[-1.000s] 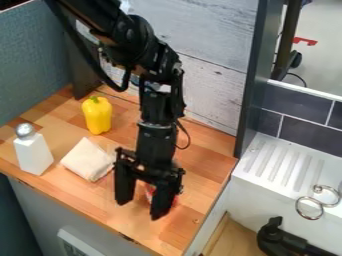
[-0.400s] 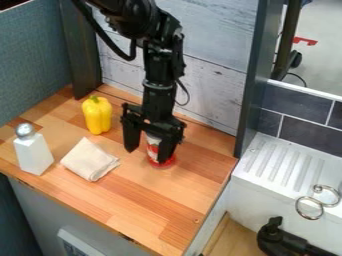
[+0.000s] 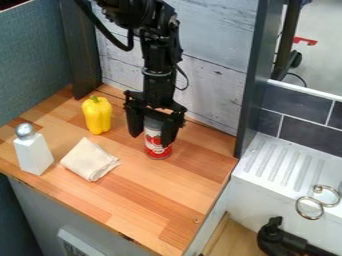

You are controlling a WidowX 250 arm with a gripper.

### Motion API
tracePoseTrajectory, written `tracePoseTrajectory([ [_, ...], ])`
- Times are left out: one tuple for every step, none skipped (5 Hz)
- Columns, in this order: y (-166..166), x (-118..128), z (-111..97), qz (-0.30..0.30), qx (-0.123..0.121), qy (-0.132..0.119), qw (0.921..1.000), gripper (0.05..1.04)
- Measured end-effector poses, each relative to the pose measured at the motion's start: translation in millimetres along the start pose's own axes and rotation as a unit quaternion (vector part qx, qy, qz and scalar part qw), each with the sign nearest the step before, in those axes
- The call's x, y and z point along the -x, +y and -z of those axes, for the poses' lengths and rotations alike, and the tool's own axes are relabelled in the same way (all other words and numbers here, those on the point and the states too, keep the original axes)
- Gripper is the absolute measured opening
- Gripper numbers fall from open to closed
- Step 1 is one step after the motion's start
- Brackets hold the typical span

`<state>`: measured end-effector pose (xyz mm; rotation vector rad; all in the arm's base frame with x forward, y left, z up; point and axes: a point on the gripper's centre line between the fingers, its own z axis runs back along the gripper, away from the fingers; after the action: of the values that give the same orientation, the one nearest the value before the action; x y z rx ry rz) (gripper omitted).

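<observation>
Gripper (image 3: pixel 151 141)'s spread wide astride a red-and-white can (image 3: pixel 157 148), can't tell if it's touching. Yellow bell pepper (image 3: pixel 98 116) and folded cloth (image 3: pixel 89 160) sit nearby.

Hangs from the top edge, nearly vertical in lower part.
Points the gripper (image 3: pixel 152 141) downward, with jaws apart.

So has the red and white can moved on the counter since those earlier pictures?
Yes. The can is now nearer the pale wooden wall and farther from the front edge of the counter.
</observation>
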<state>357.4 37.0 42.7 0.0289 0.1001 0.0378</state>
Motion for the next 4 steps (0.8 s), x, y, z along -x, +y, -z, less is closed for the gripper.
tracePoseTrajectory([
  [2, -16, -11, 0.022, -0.007, -0.039, 0.9990, 1.004],
  [6, -28, -16, 0.052, -0.021, -0.070, 0.9960, 1.004],
  [8, -25, -24, 0.060, -0.030, -0.072, 0.9951, 1.004],
  [-1, -9, -37, 0.090, 0.001, -0.056, 0.9943, 1.004],
])
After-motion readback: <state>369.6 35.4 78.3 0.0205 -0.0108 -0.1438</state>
